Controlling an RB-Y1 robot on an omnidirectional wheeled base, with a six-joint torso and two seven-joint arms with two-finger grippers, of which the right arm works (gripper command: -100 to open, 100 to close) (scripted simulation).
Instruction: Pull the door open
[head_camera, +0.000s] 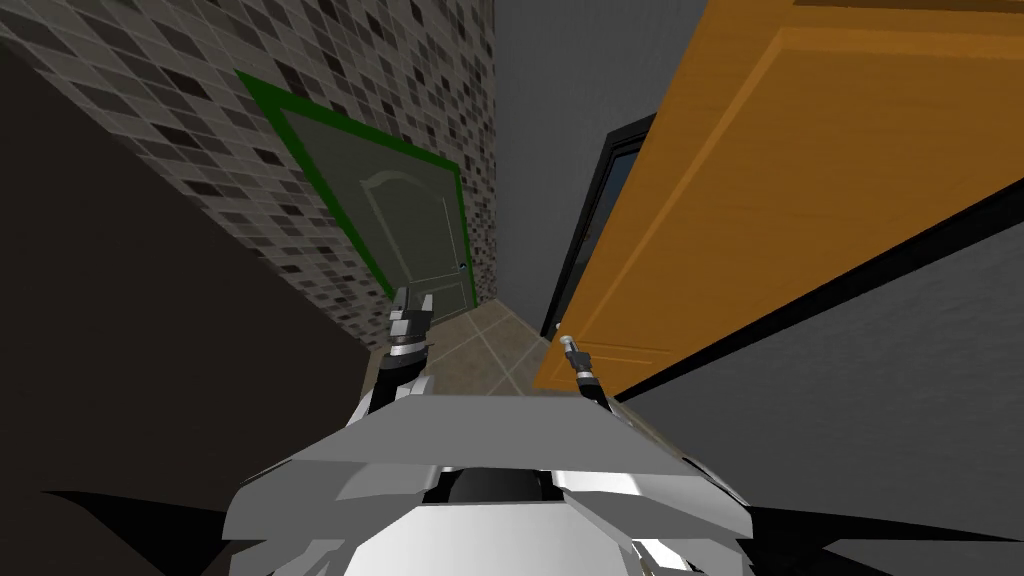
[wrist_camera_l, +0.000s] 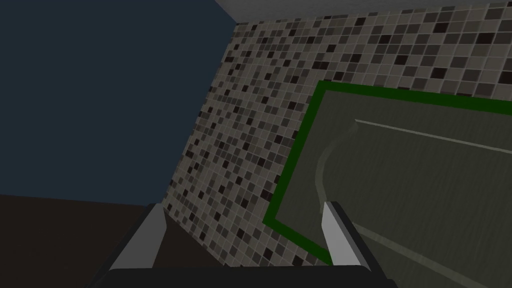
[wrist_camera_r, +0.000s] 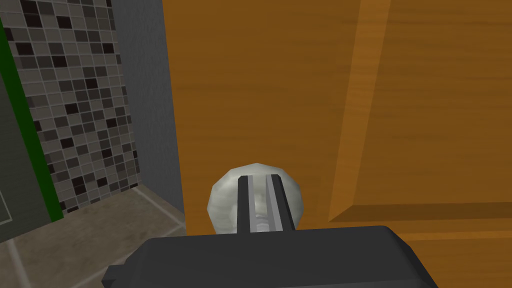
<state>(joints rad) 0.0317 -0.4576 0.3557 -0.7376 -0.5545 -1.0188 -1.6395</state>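
An orange wooden door (head_camera: 800, 200) stands to my right, swung away from its black frame (head_camera: 592, 215). My right gripper (head_camera: 568, 345) is at the door's free edge. In the right wrist view the gripper (wrist_camera_r: 259, 179) is shut just in front of the door's round pale grey knob (wrist_camera_r: 222, 200), with its fingers close together over the knob's middle and the orange door (wrist_camera_r: 260, 90) right behind. My left gripper (head_camera: 413, 300) hangs ahead on my left, open (wrist_camera_l: 242, 212), with nothing between its fingers.
A grey-green door in a green frame (head_camera: 420, 230) sits in a mosaic-tiled wall (head_camera: 300, 130) ahead on the left. The floor (head_camera: 480, 350) is beige tile. A dark wall (head_camera: 120, 350) runs close on the left, a grey wall (head_camera: 860, 400) on the right.
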